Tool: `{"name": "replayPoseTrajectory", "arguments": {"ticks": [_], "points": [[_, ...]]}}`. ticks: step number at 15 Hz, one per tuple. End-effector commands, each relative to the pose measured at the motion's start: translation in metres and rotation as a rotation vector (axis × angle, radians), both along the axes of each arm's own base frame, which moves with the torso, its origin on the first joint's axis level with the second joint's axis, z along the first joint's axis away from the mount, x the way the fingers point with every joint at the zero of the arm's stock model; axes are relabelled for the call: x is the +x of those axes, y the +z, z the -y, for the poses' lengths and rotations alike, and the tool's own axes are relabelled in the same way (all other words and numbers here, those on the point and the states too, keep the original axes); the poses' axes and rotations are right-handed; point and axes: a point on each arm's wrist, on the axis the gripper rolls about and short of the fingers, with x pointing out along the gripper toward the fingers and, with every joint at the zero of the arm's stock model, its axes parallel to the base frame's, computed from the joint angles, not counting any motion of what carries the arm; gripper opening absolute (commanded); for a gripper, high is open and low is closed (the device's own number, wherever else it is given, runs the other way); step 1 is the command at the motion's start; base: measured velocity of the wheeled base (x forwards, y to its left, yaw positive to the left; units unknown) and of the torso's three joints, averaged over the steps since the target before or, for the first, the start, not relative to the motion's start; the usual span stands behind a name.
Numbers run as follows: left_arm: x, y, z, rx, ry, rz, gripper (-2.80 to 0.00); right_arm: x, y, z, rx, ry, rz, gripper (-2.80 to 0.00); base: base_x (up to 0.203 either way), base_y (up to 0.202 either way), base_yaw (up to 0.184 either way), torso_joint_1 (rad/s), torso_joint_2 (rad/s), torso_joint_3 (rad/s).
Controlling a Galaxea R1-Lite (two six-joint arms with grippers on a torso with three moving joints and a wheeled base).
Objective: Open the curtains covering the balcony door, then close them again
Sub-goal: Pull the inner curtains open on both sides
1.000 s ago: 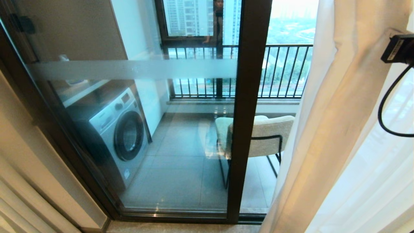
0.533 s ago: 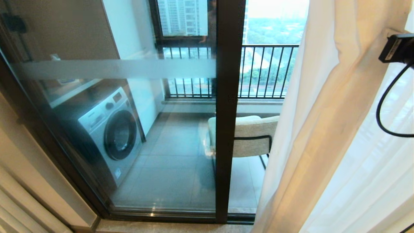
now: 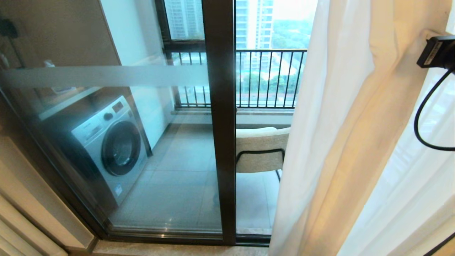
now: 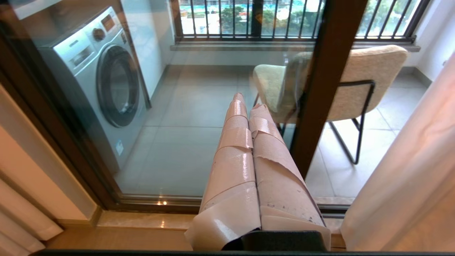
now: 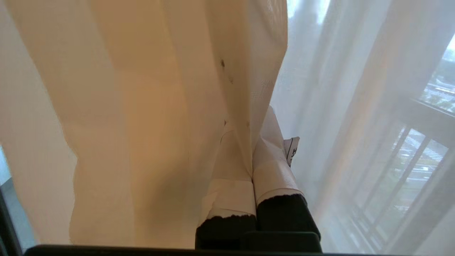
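Two fabric layers hung at the right of our view, but we take the scene from the left. At the far left edge of the head view we saw a strip of pale pleated drape (image 3: 14, 227) beside the wall. Next came the balcony door (image 3: 219, 121), its dark frame upright near the middle and a frosted band crossing the left pane. Through that glass stood a silver washing machine (image 3: 106, 142) on the grey tiled balcony floor (image 3: 177, 185), and past the frame a beige chair (image 3: 261, 151) before the black railing (image 3: 266, 78). Our left pincer (image 4: 245, 103) showed only in its own wrist view, its taped fingers pressed together and holding nothing, hanging low in front of the door's bottom track and apart from any fabric. To the right of the chair the curtains (image 3: 341, 135) covered the rest of the opening: a thick beige panel in front, thin white sheer behind it toward the far right. Our right pincer (image 5: 257, 124) was closed narrowly on the edge of the beige panel, a fold of cloth running down between its taped fingers (image 5: 273, 167). High at the right edge, a black camera housing (image 3: 439, 53) with a looping cable pressed into the cloth.
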Motion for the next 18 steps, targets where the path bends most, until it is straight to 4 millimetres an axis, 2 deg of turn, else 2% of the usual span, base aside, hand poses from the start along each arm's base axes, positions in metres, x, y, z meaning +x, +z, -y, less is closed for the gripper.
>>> {"name": "replayPoseTrajectory", "arguments": {"ticks": [1, 18], "points": [[0.0000, -0.0001, 0.0000, 0.000, 0.000, 0.000, -2.80, -0.0001, 0.0005, 0.0000, -0.001, -0.001, 0.005, -2.80, 0.000, -0.192, 0.000, 0.003, 0.00, 0.002], [0.0000, 0.0001, 0.0000, -0.002, 0.001, 0.002, -2.80, -0.0007, 0.0010, 0.0000, -0.001, -0.001, 0.006, -2.80, 0.000, -0.190, 0.001, 0.002, 0.00, 0.002]]}}
